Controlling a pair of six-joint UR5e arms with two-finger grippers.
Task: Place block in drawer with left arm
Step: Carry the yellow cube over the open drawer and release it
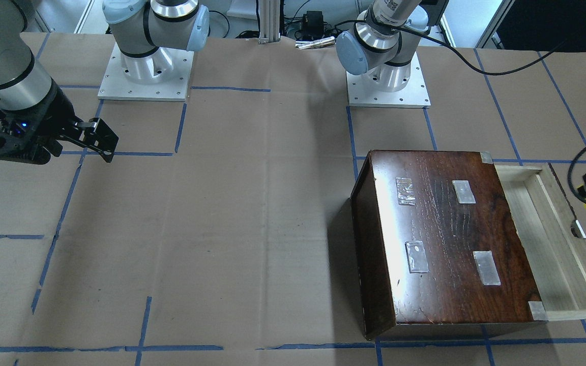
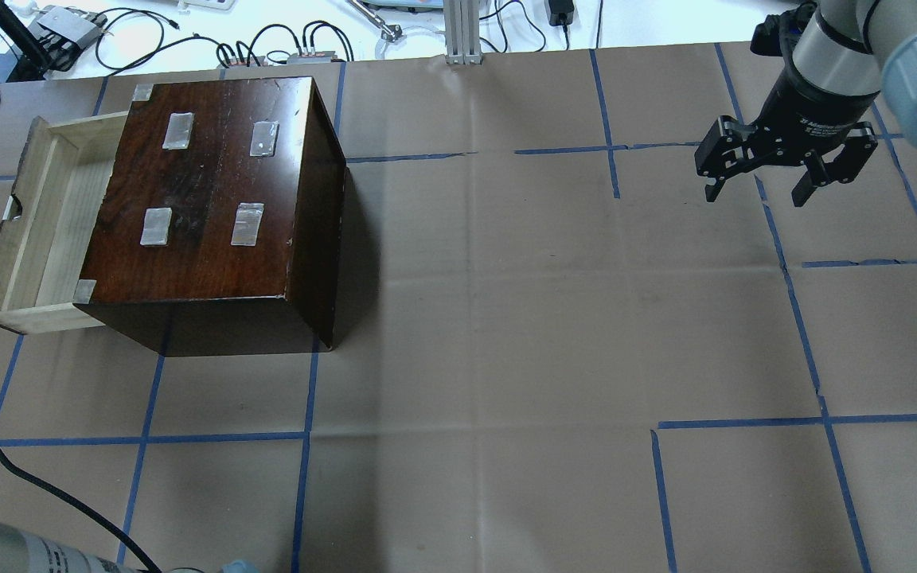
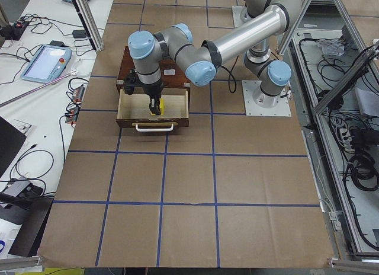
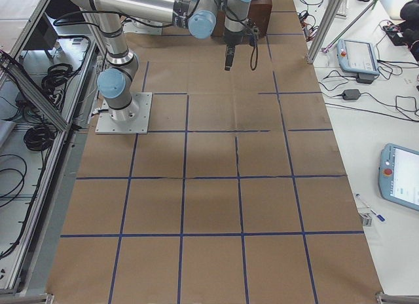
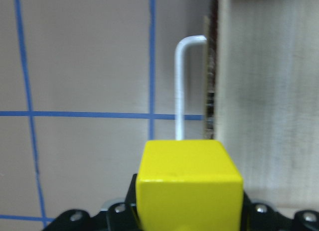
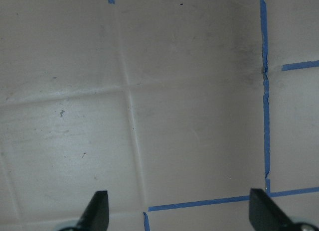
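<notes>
One drawer (image 2: 56, 231) stands pulled out of the dark cabinet (image 2: 212, 191) toward 9 o'clock in the overhead view. Its pale side walls and dark front make a low rim around a bare wooden floor. The cabinet sits at about 10 o'clock on the table (image 2: 506, 334), with its far edge near the cables at 12 o'clock. From the cabinet's side toward 3 o'clock, a wide stretch of brown paper crossed by blue tape lines (image 2: 144, 438) runs to the right gripper, which is well apart at 2 o'clock.

The left gripper (image 3: 154, 103) hangs above the drawer's front end with its fingers pointing down, clamped on the block (image 5: 189, 186), which fills the space between them. In the left wrist view the yellow cube is held in the air over the line of the drawer front. The pale handle (image 5: 180, 86) is at its 12 o'clock and the drawer floor at 1 to 3 o'clock. Whether the cube is wholly inside the rim cannot be told.

The right gripper (image 2: 755, 196) hovers over the paper with its jaws spread wide and grips nothing.
</notes>
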